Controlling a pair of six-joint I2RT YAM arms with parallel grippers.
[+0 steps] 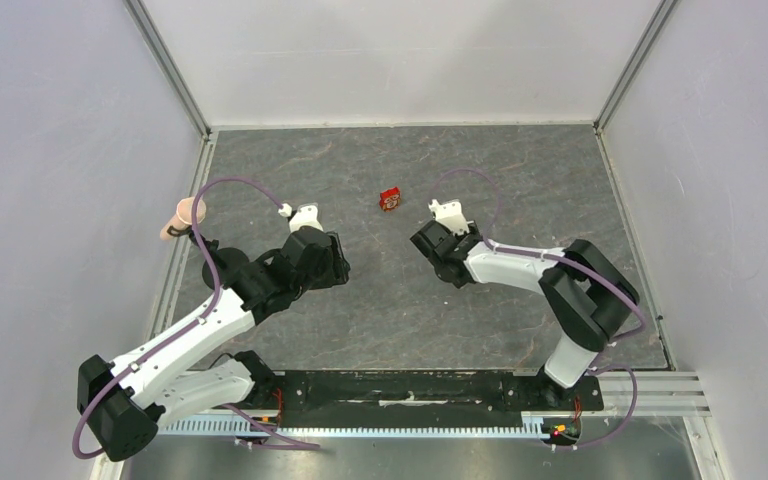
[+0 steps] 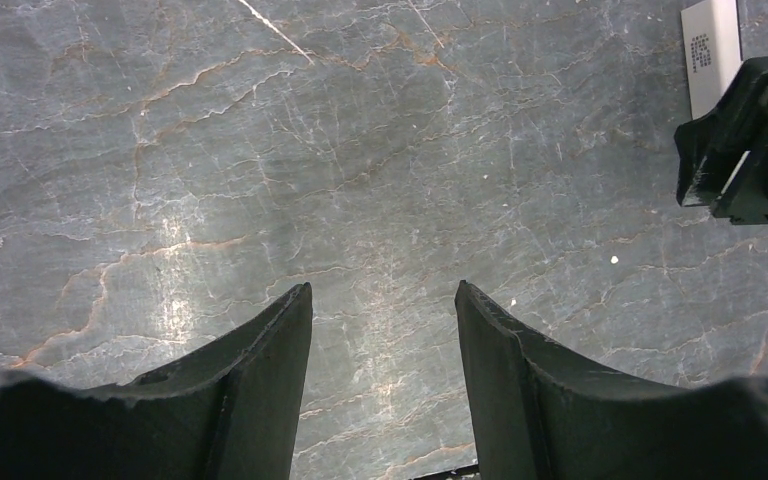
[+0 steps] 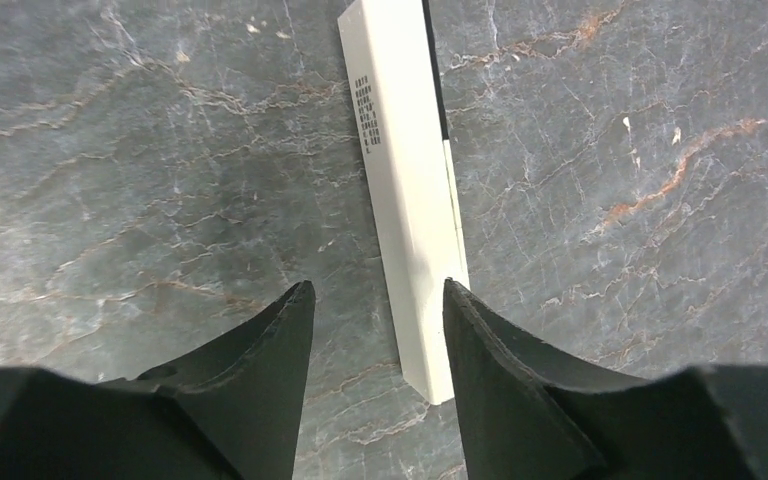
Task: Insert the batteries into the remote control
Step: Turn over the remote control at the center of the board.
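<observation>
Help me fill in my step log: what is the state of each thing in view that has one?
remote control: lying on the table, printed face to the side, no batteries visible in it.
right gripper: open, jaws above the remote control, not clamped.
left gripper: open, holding nothing.
red box: on the table, apart from both grippers; too small to tell whether it is open.
batteries: not in view.
</observation>
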